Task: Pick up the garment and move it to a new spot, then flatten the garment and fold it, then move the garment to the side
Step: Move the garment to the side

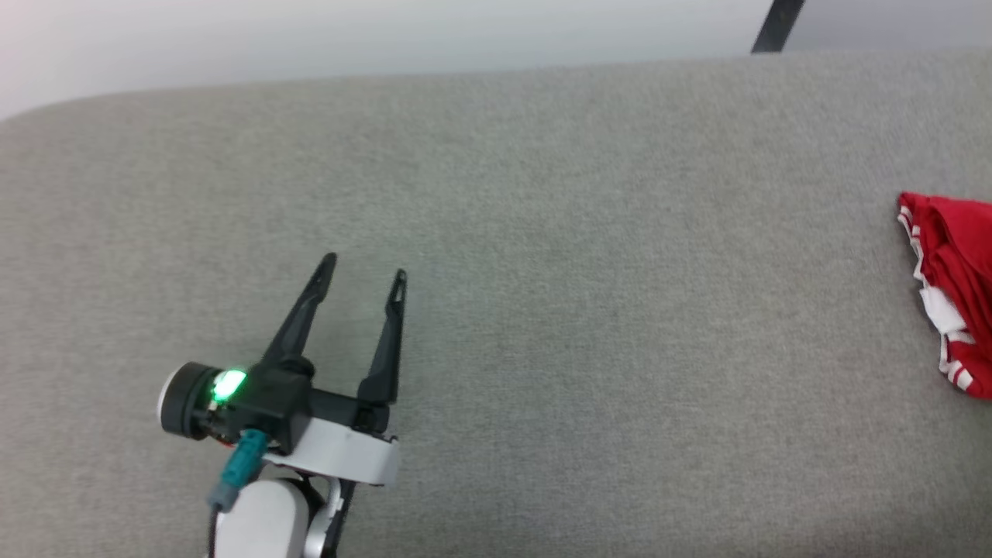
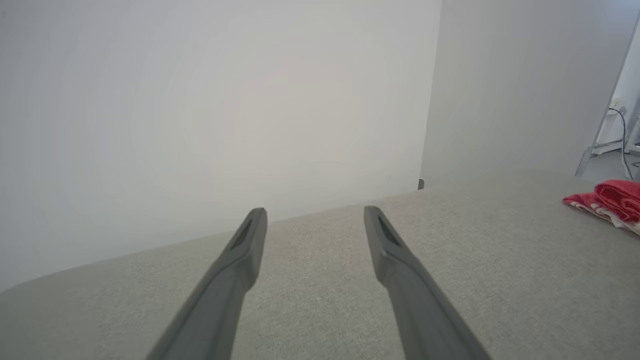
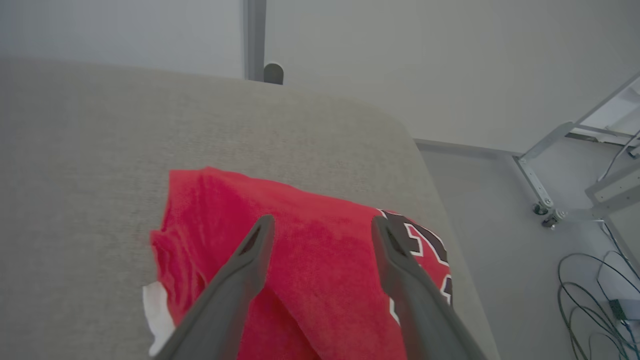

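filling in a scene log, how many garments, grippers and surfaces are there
garment: 1
grippers: 2, the left gripper and the right gripper, both open
grey surface: 1
total: 4

Looks like a lab: bare white walls (image 2: 200, 125), grey cloth-covered table (image 1: 542, 232), castered metal frame (image 3: 532, 182), loose floor cables (image 3: 600, 315).

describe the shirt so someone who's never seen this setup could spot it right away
Start with the broad grey fabric surface before the robot and follow it to its right end, near a rounded corner. There the red jersey shirt lies in a loosely folded heap. Its bright red cloth, red-white striped trim and black, white-outlined lettering set it apart from the plain grey around it.
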